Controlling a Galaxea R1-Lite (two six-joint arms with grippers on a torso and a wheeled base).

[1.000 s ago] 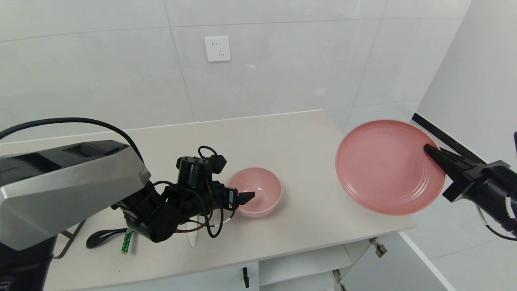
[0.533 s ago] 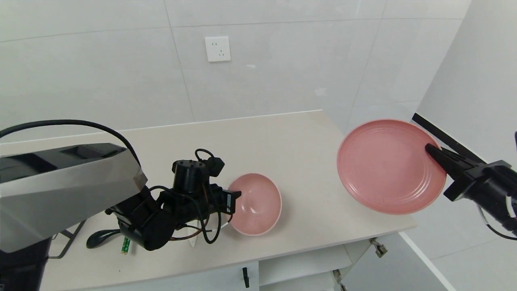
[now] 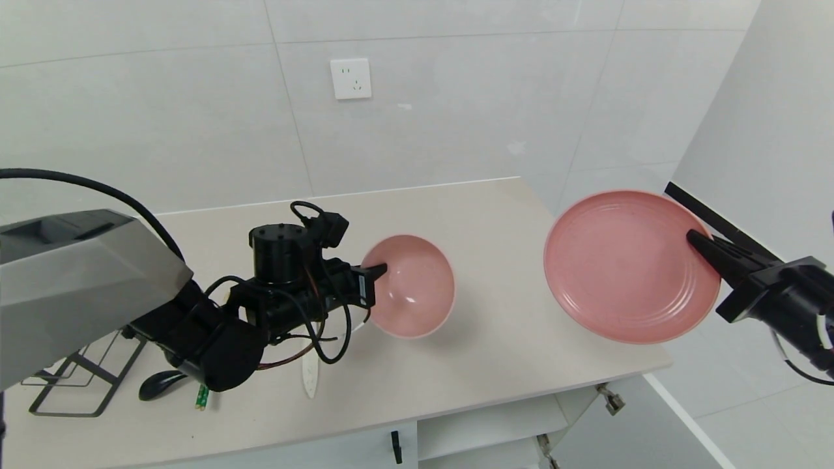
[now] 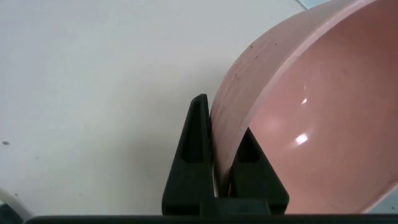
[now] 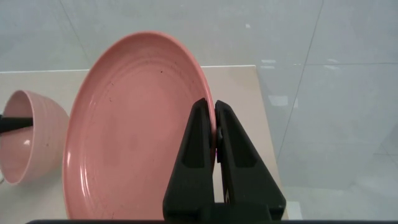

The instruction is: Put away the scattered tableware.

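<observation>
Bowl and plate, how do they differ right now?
The bowl is deep and narrow; the plate is shallow and wider. The left tool clamps the bowl's rim; the right tool clamps the plate's rim. Both are pink and held tilted.

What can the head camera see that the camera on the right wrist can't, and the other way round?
Head view adds: a wall socket, a wire rack, a black spoon and green chopsticks.
Right wrist view adds: a close look at the right gripper pinching the pink plate by its rim, one finger on each side.
Shared: the plate, the pink bowl with the left gripper on its rim, and the countertop.
</observation>
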